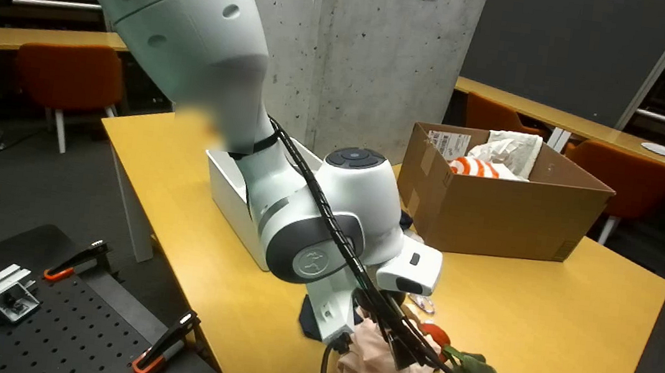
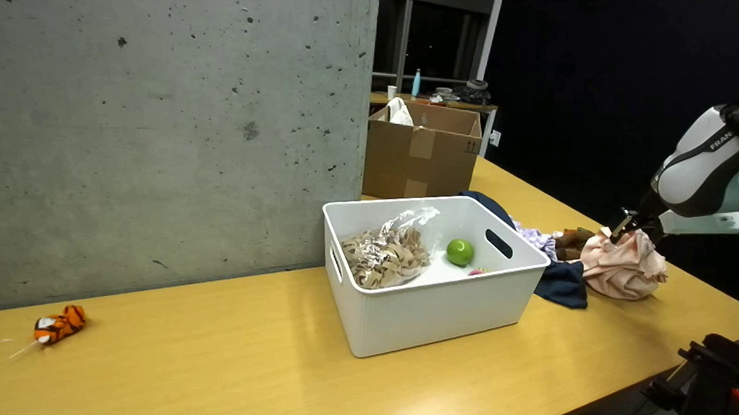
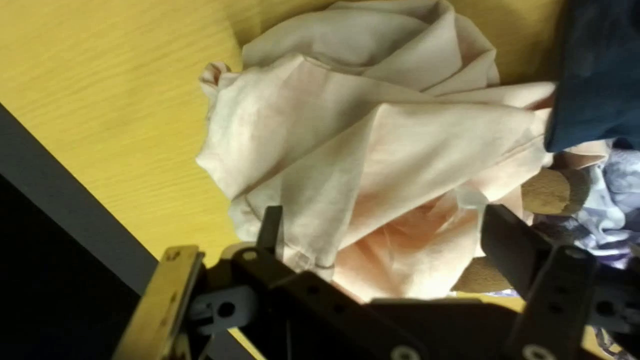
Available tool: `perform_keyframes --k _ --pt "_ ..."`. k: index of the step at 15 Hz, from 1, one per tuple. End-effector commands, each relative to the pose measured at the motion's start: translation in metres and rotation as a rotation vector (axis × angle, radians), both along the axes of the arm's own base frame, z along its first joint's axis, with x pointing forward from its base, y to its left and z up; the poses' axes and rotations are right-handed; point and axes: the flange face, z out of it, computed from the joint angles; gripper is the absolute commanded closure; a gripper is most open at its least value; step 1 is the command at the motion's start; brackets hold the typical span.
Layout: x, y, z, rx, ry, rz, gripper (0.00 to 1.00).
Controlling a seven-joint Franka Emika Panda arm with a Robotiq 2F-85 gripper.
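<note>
The jaws stand wide apart in the wrist view, a crumpled pale-pink cloth (image 3: 370,145) between and beyond their tips; contact is unclear. Past the jaw at that view's right lie navy cloth (image 3: 600,75), a brown item (image 3: 545,191) and patterned fabric (image 3: 620,180). Farther from the jaws, in an exterior view, a white bin (image 2: 439,316) and open cardboard box (image 2: 421,163) stand on the desk (image 2: 213,363).
</note>
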Motion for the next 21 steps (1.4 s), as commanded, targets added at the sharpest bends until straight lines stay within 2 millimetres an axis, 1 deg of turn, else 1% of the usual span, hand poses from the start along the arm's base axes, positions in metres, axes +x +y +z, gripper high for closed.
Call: perform_keyframes --k 1,4,8,10,12,15,16,17,18,19,21 --pt "0.017 0.004 -0.017 0.006 -0.031 0.010 0.00" --pt "0.023 0.010 -0.039 0.010 -0.023 0.021 0.00" --pt "0.024 0.001 -0.074 -0.003 -0.007 0.012 0.00" --pt "0.025 -0.004 -0.087 -0.005 0.005 0.006 0.00" --pt "0.028 -0.007 -0.099 0.000 0.013 0.003 0.00" --pt "0.036 -0.007 -0.111 0.003 0.014 0.006 0.00" --pt "0.037 -0.007 -0.113 0.004 0.010 0.005 0.25" --pt "0.038 -0.007 -0.115 0.005 0.009 0.003 0.28" --pt "0.039 -0.007 -0.117 0.005 0.007 0.002 0.34" --pt "0.039 -0.007 -0.119 0.011 0.004 -0.001 0.43" --pt "0.039 -0.006 -0.118 0.017 -0.004 -0.005 0.57"
